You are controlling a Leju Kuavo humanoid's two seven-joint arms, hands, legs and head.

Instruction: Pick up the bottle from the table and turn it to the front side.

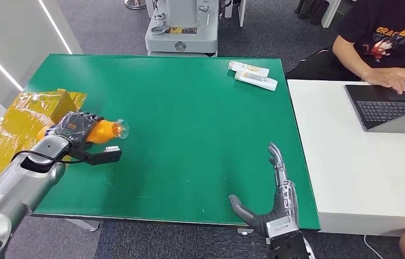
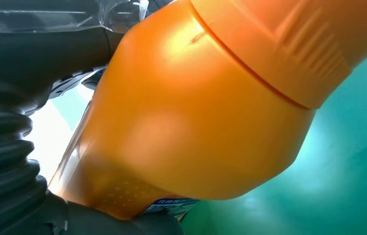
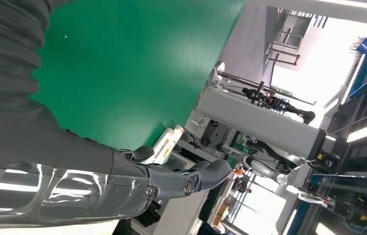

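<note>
Presently the left hand (image 1: pixel 76 127) grips the orange bottle (image 1: pixel 103 131) above the left part of the green counter (image 1: pixel 189 124), fingers wrapped round the body of the bottle. The bottle lies roughly on its side, neck and clear cap end pointing toward the counter's middle. In the left wrist view the orange bottle (image 2: pixel 191 107) sits close against the ribbed grey cover of the left hand (image 2: pixel 5 161), with a strip of blue-and-white label just visible at its lower edge; the label text is too small to read. The bottle is held clear of the counter. A yellow taped box (image 1: pixel 22 121) sits just behind the left hand at the counter's left edge. The right hand (image 1: pixel 273 205) is held above the near edge of the counter, right of centre, fingers spread and extended, thumb out to the side, holding nothing; in the right wrist view the right hand (image 3: pixel 172 181) likewise shows straight fingers with nothing between them. Two white tubes (image 1: pixel 252 75) lie side by side near the far right corner, well apart from both hands. A person (image 1: pixel 389 38) sits at a white desk (image 1: pixel 346 162) beside the counter, one hand on a laptop (image 1: pixel 389 108).
</note>
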